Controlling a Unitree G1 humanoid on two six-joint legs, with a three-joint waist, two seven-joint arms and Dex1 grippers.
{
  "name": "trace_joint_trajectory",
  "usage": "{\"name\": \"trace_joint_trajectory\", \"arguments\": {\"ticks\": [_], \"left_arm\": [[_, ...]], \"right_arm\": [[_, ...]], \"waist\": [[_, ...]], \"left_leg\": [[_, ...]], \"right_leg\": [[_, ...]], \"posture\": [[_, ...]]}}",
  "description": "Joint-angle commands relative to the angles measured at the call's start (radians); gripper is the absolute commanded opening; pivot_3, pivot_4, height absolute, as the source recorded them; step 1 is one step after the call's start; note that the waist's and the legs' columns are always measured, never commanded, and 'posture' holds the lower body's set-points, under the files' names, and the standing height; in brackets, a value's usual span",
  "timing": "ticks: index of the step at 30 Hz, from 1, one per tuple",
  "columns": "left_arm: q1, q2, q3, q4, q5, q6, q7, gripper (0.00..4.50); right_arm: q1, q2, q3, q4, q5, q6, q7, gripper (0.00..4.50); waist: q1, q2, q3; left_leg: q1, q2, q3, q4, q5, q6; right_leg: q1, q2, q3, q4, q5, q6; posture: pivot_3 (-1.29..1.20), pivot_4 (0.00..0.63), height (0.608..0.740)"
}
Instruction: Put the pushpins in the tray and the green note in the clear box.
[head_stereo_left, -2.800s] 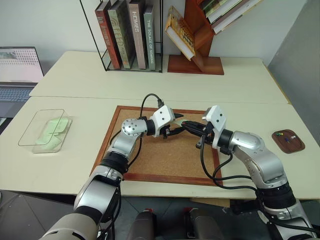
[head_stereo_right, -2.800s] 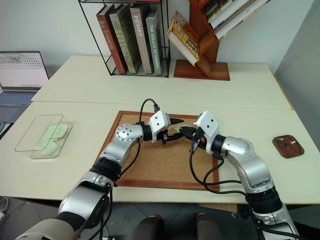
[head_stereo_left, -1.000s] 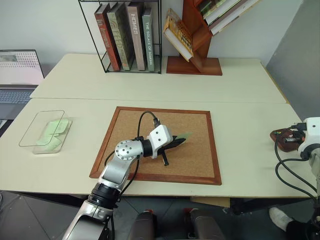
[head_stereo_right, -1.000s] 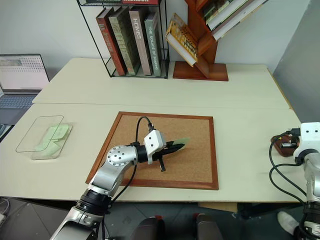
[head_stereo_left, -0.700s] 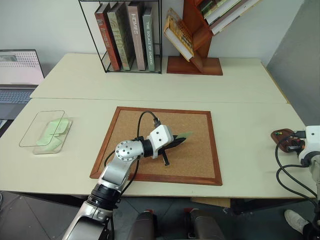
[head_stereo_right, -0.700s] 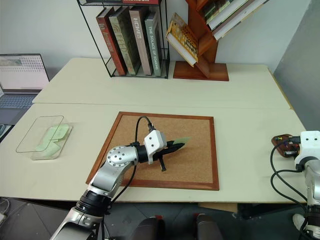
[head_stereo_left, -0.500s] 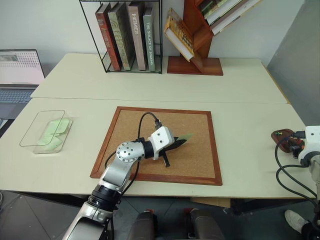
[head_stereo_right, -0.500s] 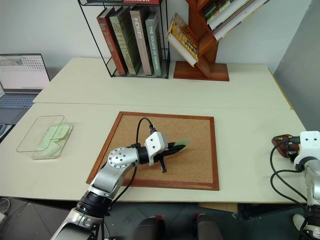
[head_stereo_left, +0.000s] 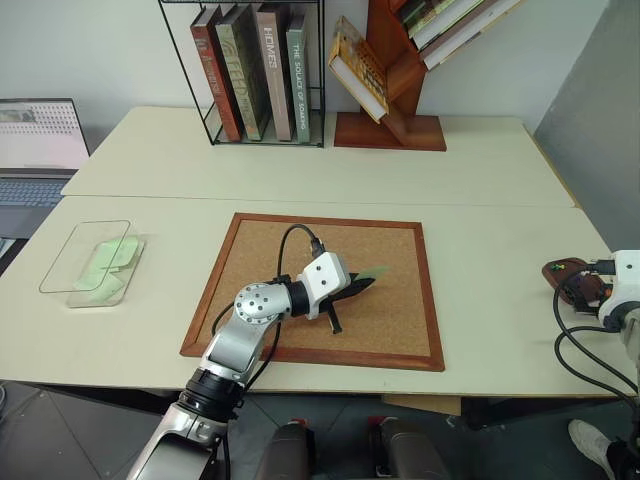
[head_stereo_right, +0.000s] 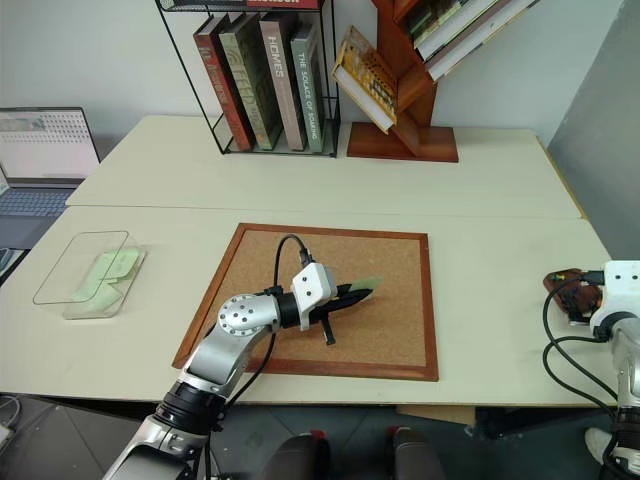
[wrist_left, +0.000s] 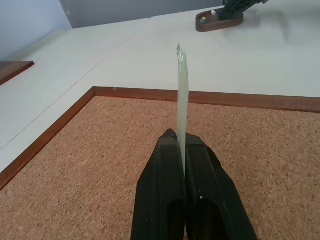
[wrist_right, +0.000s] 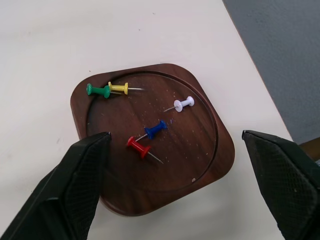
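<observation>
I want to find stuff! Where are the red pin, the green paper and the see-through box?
red pushpin (wrist_right: 136, 145), right wrist view, its head.
green note (wrist_left: 182, 100), left wrist view, its thin edge.
clear box (head_stereo_left: 62, 252), left eye view, its wall.

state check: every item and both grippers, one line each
left gripper: shut on green note
green note: held on edge above corkboard
corkboard: flat on table
right gripper: open over tray
tray: holds five pushpins
pushpins: lying loose in tray
clear box: open, green slips inside

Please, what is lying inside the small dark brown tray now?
Inside the tray lie five pushpins: green, yellow, white, blue and red. The open right claw covers only the tray's near left edge.
</observation>
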Motion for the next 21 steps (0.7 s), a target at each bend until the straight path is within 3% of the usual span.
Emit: {"name": "trace_joint_trajectory", "arguments": {"ticks": [1, 9, 12, 16, 21], "left_arm": [[-0.035, -0.020, 0.025, -0.015, -0.027, 0.014, 0.027, 0.00], [-0.062, 0.007, 0.110, -0.104, -0.071, 0.144, 0.091, 0.00], [-0.048, 0.050, 0.192, -0.163, -0.093, 0.234, 0.138, 0.00], [0.001, 0.117, 0.323, -0.219, -0.096, 0.340, 0.229, 0.00], [0.101, 0.202, 0.541, -0.313, -0.097, 0.481, 0.356, 0.00]], "right_arm": [[-0.003, -0.046, -0.024, -0.082, 0.000, -0.125, 0.044, 4.47], [-0.026, -0.019, -0.005, -0.211, 0.129, -0.250, 0.210, 4.47], [0.000, 0.007, 0.093, -0.378, 0.248, -0.242, 0.373, 4.47], [-0.029, 0.010, 0.249, -0.500, 0.278, -0.226, 0.487, 4.47], [-0.240, 0.093, 0.488, -0.511, 0.315, -0.157, 0.600, 4.47]], "waist": [[0.000, 0.000, 0.000], [-0.002, 0.000, 0.000], [-0.009, 0.000, 0.000], [-0.017, 0.000, 0.000], [-0.029, -0.002, 0.003]], "left_leg": [[0.000, 0.000, 0.000, 0.000, 0.000, 0.000], [0.000, 0.001, -0.001, 0.000, 0.000, 0.000], [0.000, 0.002, -0.001, 0.000, 0.000, 0.000], [0.001, 0.004, -0.004, 0.000, 0.000, 0.000], [0.001, 0.004, -0.002, 0.001, 0.000, 0.000]], "right_leg": [[0.000, 0.000, 0.000, 0.000, 0.000, 0.000], [0.000, 0.001, -0.001, 0.000, 0.000, 0.000], [0.000, 0.002, 0.000, 0.000, 0.000, 0.000], [0.000, 0.004, -0.002, 0.000, 0.000, 0.000], [0.000, 0.002, -0.001, 0.001, 0.000, 0.000]], "posture": [[0.00, 0.150, 0.740], [0.00, 0.150, 0.740], [0.00, 0.150, 0.740], [0.00, 0.150, 0.740], [0.00, 0.150, 0.740]]}}
